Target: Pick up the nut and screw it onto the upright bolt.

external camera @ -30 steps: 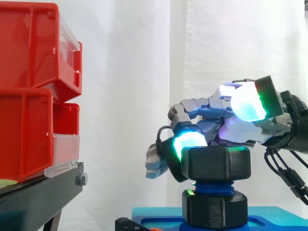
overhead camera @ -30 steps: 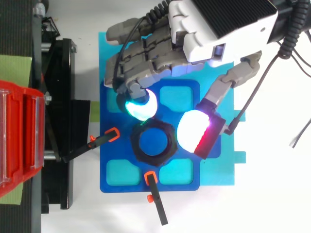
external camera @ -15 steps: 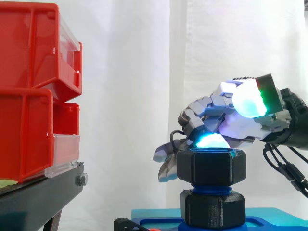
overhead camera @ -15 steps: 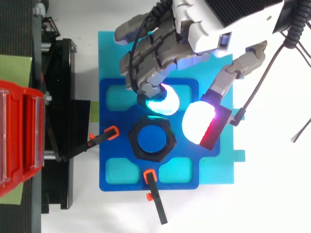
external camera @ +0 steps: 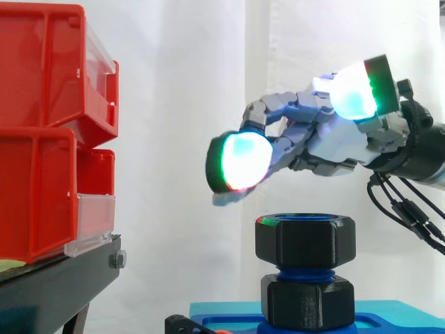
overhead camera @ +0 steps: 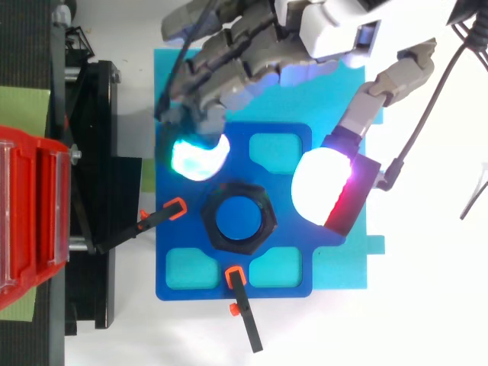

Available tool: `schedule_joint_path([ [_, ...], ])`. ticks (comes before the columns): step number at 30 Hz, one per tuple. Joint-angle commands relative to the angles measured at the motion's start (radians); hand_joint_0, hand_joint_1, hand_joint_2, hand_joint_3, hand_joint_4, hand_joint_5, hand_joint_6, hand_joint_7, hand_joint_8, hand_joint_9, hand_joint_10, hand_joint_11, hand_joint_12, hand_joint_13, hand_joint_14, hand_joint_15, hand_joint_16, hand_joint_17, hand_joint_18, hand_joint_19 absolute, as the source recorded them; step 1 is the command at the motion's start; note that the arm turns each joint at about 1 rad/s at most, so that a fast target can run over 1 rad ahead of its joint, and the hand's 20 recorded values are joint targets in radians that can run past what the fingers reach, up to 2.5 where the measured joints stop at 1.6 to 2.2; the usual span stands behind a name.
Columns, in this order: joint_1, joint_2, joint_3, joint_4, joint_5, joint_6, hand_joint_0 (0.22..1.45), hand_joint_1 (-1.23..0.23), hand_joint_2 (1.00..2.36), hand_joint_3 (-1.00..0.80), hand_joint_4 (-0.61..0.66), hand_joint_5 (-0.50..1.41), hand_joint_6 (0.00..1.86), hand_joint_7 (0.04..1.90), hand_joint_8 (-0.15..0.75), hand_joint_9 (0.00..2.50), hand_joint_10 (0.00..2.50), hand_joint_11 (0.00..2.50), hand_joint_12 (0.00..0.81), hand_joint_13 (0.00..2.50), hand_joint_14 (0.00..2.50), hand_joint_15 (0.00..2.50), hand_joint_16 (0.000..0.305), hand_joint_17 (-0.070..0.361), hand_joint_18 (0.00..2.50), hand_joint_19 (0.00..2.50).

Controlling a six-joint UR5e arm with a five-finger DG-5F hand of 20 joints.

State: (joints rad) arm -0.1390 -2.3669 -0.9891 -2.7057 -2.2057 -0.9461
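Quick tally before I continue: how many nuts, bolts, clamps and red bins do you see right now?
Black nuts: 2, the upper nut and the lower nut
Blue bolt: 1
Orange-jawed clamps: 2
Red bins: 2
Total: 7

The black hexagonal nut [external camera: 305, 240] sits level on the upright blue bolt [overhead camera: 238, 219]. Blue thread shows beneath it, above a second black hex collar [external camera: 309, 300], midway across the blue plate [overhead camera: 191, 236].
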Motion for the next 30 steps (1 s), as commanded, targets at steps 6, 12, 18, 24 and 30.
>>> schedule_joint_path([
  [6, 0.024, -0.002, -0.048, 0.066, 0.043, 0.007, 0.46, -0.23, 1.00, -0.50, 0.14, -0.19, 0.50, 0.61, 0.223, 0.55, 0.00, 0.00, 0.321, 0.43, 0.00, 0.00, 0.041, 0.093, 0.20, 0.00],
  [12, 0.035, -0.002, -0.091, 0.124, 0.052, 0.020, 0.46, -0.22, 1.00, -0.50, 0.14, -0.19, 0.50, 0.60, 0.221, 0.51, 0.00, 0.00, 0.325, 0.40, 0.00, 0.00, 0.043, 0.096, 0.17, 0.00],
  [18, 0.035, 0.000, -0.125, 0.142, 0.052, 0.023, 0.46, -0.21, 1.00, -0.50, 0.15, -0.19, 0.50, 0.60, 0.222, 0.49, 0.00, 0.00, 0.326, 0.38, 0.00, 0.00, 0.043, 0.097, 0.14, 0.00],
  [24, 0.032, -0.002, -0.123, 0.118, 0.052, 0.020, 0.46, -0.20, 1.00, -0.50, 0.17, -0.18, 0.50, 0.69, 0.232, 0.49, 0.00, 0.00, 0.328, 0.38, 0.00, 0.00, 0.043, 0.097, 0.14, 0.00],
  [30, 0.029, -0.002, -0.125, 0.113, 0.049, 0.018, 0.47, -0.21, 1.00, -0.50, 0.22, -0.13, 0.50, 1.01, 0.252, 0.54, 0.00, 0.00, 0.331, 0.42, 0.00, 0.00, 0.042, 0.094, 0.17, 0.00],
])
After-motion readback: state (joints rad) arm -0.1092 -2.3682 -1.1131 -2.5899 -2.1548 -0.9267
